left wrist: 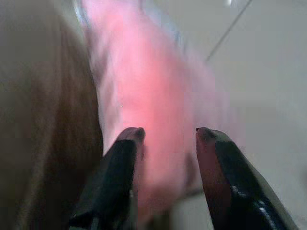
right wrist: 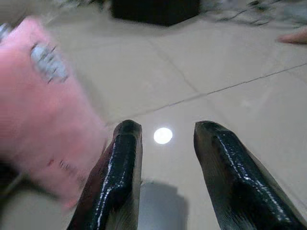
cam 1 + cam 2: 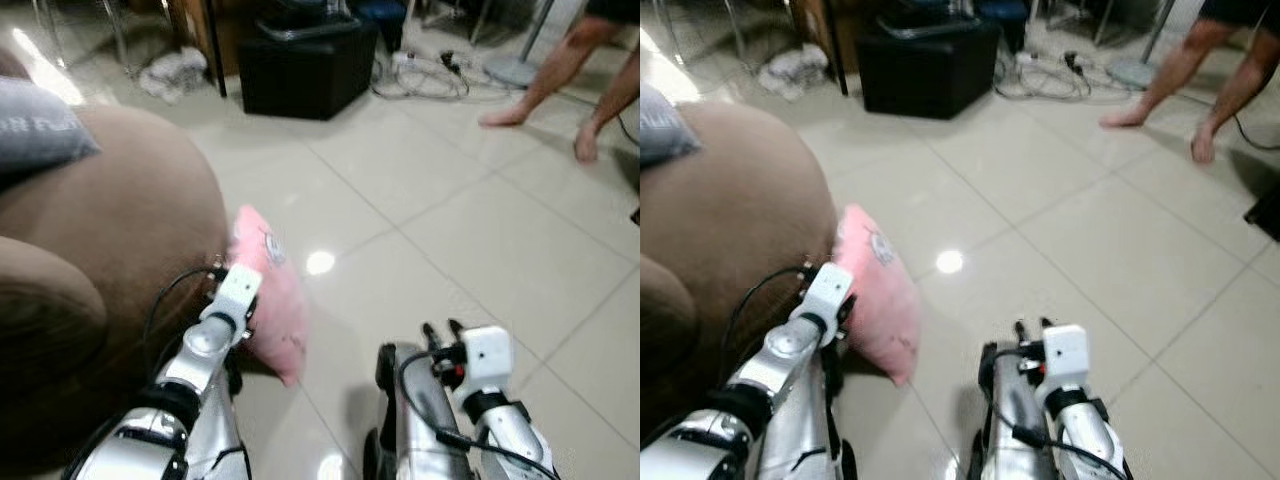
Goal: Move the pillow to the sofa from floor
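Pillow [image 3: 270, 295] against sofa [image 3: 120, 230], before parted left pincer [image 1: 165, 136].

Both arms are silver metal tubes with black joint collars, each ending in a white box-shaped wrist module. Thin black cables loop along each forearm. The left gripper [image 1: 165, 136] and right gripper [image 2: 163, 129] each carry two long, glossy black, taper-tipped fingers.
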`<state>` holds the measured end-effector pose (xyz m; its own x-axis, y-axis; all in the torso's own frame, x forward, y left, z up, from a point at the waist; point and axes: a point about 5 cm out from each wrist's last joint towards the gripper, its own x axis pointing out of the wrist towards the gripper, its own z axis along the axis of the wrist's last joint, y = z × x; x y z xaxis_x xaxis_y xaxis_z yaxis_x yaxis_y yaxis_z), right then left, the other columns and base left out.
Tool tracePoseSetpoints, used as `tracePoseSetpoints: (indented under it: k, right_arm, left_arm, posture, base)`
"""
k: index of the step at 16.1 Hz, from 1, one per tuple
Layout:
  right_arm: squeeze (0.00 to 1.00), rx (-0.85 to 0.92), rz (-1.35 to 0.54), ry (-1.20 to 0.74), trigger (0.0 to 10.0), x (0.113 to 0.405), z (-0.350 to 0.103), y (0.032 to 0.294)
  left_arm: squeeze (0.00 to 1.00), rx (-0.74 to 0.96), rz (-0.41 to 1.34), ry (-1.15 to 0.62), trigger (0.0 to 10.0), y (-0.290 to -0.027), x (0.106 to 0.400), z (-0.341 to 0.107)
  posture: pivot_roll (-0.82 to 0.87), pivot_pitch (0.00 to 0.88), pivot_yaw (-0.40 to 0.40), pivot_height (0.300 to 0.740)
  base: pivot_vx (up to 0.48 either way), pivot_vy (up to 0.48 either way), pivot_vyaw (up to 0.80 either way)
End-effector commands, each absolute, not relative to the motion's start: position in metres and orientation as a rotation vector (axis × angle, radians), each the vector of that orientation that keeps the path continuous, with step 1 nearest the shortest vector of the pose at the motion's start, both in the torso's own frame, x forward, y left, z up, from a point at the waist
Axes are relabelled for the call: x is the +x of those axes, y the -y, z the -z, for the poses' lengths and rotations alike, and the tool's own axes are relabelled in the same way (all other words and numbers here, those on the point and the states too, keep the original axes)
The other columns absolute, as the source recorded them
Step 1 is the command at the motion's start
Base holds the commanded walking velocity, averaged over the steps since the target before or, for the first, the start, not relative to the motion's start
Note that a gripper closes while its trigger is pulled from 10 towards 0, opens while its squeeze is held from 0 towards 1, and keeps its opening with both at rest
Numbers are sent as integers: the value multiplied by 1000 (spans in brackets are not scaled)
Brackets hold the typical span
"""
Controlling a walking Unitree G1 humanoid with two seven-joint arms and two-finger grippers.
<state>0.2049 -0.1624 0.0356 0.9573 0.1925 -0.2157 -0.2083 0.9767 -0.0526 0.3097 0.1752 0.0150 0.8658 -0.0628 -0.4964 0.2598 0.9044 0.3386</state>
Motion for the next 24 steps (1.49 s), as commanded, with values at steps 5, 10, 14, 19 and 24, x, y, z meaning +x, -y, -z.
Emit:
tracePoseSetpoints:
  k: [5,10,14,19,24]
  right_arm:
    - [1000,-110,-403,-160,10000,207,-64,148]
    - [1000,-118,-477,-108,10000,209,-81,153]
    - [1000,-106,-518,-99,10000,209,-88,151]
    - [0,-139,-551,-138,10000,204,-83,146]
    - [0,-150,-535,-140,10000,206,-83,149]
  left_arm:
    - [1000,443,36,-489,10000,-199,320,-25]
    - [1000,444,25,-407,10000,-196,331,-40]
    - [1000,557,39,-384,10000,-194,333,-42]
    - [0,579,49,-459,10000,-198,330,-35]
    - [0,432,56,-434,0,-188,334,-40]
  posture:
    - [-57,266,-85,481]
    - [-57,287,-82,481]
    - [-65,291,-76,481]
    - [-71,287,-73,481]
    - [-67,269,-71,481]
  base:
    - [0,0,0]
    - [0,0,0]
    - [0,0,0]
    - [0,0,0]
    - [0,0,0]
